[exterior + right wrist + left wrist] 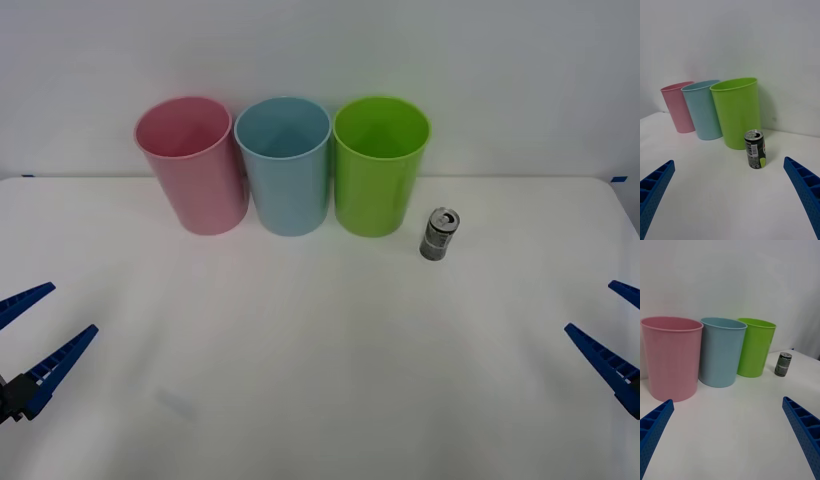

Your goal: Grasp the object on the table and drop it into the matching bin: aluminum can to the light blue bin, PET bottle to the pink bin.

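Right wrist view: aluminum can [755, 149] upright between spread fingers [805, 187]

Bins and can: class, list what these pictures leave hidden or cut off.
- Light blue bin, pink bin: floors hidden by their own walls, front view.
- Aluminum can: label text too small, right wrist view.
- Right tool, left tool: cut off by picture edges, front view.
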{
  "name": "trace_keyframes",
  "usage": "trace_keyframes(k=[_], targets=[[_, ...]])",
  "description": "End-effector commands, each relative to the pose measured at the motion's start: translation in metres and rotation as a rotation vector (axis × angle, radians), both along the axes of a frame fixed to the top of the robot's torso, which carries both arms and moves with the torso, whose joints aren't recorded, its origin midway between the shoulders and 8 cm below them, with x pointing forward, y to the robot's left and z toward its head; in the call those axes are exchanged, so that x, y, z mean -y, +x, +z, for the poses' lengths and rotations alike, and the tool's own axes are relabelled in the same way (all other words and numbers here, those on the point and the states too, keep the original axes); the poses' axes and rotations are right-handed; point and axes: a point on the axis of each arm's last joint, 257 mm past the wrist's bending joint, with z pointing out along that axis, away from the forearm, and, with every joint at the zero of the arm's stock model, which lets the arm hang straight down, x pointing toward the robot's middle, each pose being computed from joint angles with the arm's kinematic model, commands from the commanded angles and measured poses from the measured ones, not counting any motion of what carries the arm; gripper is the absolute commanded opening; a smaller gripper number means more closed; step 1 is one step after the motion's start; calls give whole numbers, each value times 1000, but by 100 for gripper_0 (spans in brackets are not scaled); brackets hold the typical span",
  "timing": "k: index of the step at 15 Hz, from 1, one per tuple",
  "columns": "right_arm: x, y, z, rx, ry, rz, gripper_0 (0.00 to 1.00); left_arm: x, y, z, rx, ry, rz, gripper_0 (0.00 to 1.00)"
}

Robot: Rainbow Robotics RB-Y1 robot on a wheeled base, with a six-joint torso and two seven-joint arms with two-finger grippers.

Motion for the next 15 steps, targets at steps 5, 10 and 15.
trace_keyframes(k=[5,10,15], targets=[[-9,2,-1,4,47,-6,100,0,0,0,0,0,0,100],[-16,15,-14,-16,36,-37,100,0,0,0,0,0,0,100],[-27,36,-33,-35,19,-95,100,0,0,0,0,0,0,100]])
